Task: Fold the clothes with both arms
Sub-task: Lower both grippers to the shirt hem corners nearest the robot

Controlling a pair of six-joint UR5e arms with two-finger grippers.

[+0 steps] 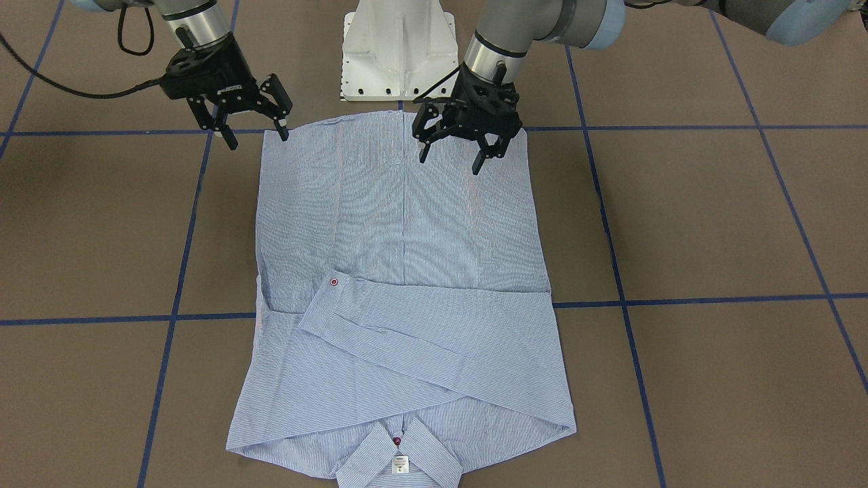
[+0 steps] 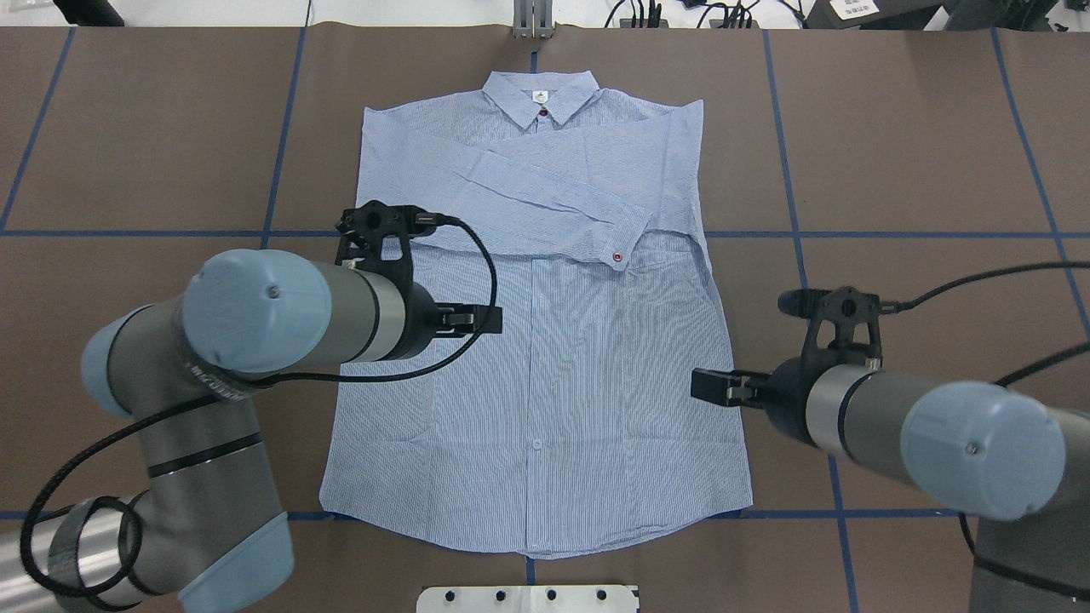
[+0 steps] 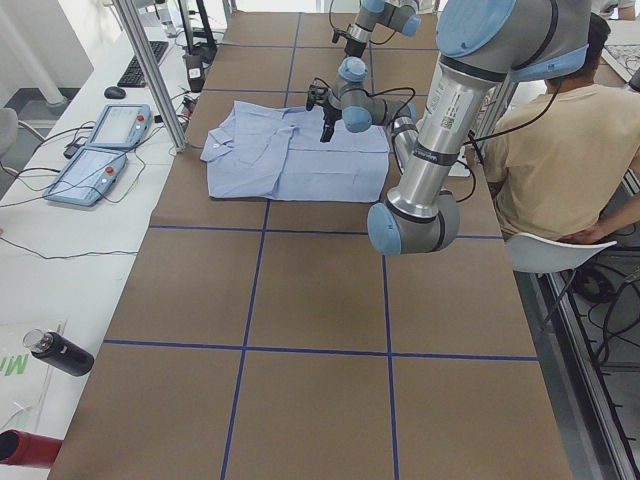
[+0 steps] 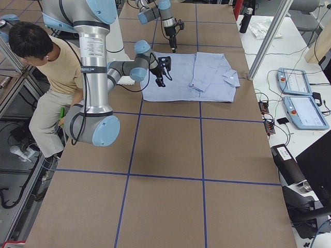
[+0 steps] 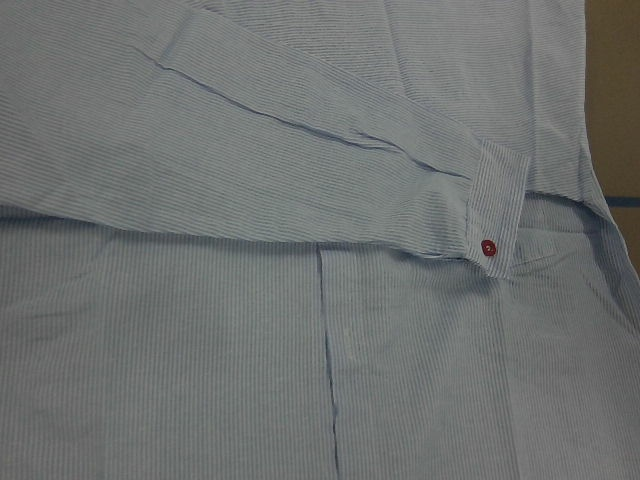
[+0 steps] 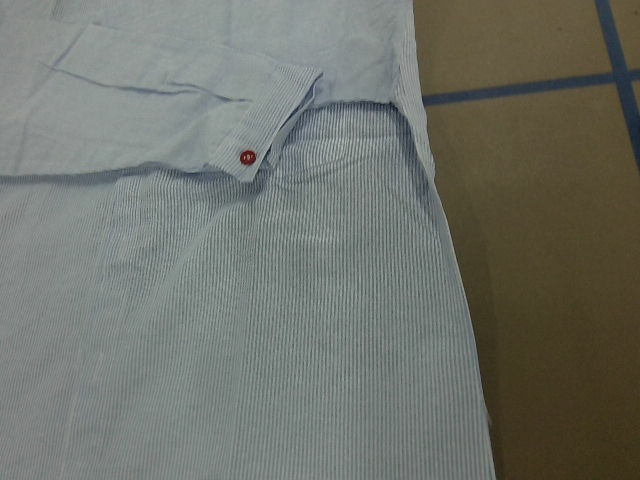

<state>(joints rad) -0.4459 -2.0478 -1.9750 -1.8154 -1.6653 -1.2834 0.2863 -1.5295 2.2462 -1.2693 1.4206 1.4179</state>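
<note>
Shirt (image 1: 407,224) lies flat; front view alone shows left gripper (image 1: 451,161), right gripper (image 1: 258,139) both spread apart.

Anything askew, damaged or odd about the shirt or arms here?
Nothing stands out. The light-blue striped button-up shirt lies flat on the brown table, sleeves crossed over its chest; the left claw and right claw are open above the shirt.

A long-sleeved button-up shirt of fine light-blue and white striped cloth (image 2: 545,383) lies flat, front up, with its collar (image 2: 538,95) at 12 o'clock and its hem at 6. Both sleeves are folded across the chest, and a cuff with a dark red button (image 2: 616,255) lies on top. The silver-grey tubular left arm (image 2: 281,315) holds the left gripper (image 1: 449,163), fingers spread and empty, above the shirt at about 8 o'clock. The matching right arm (image 2: 851,409) holds the right gripper (image 1: 258,139), likewise spread, at about 4 o'clock.
</note>
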